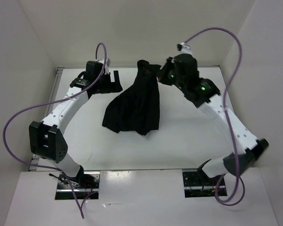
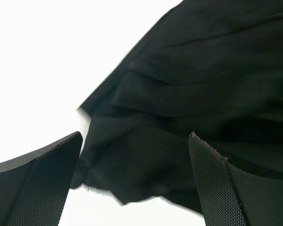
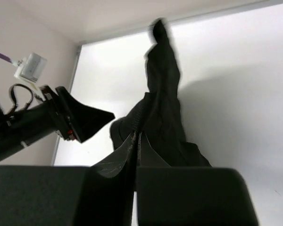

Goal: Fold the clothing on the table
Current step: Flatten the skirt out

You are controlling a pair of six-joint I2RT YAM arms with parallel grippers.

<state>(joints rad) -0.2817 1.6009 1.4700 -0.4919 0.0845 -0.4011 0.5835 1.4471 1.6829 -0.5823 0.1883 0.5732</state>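
Note:
The black clothing (image 1: 134, 106) lies crumpled in the middle of the white table (image 1: 85, 141), its far end pulled up into a narrow peak. My right gripper (image 1: 161, 73) is shut on that raised far edge. In the right wrist view the right gripper (image 3: 137, 135) pinches a ribbed band of the clothing (image 3: 162, 94), which stretches away toward the back wall. My left gripper (image 1: 117, 82) hovers open just left of the garment. In the left wrist view the left gripper (image 2: 136, 137) has wide-apart jaws framing the creased clothing (image 2: 188, 94), with nothing between them.
White walls (image 1: 132, 28) close in the table at the back and sides. Purple cables (image 1: 19, 117) loop off both arms. Metal mounting plates (image 1: 78, 184) sit at the near edge. A finger of the left gripper (image 3: 87, 117) shows in the right wrist view.

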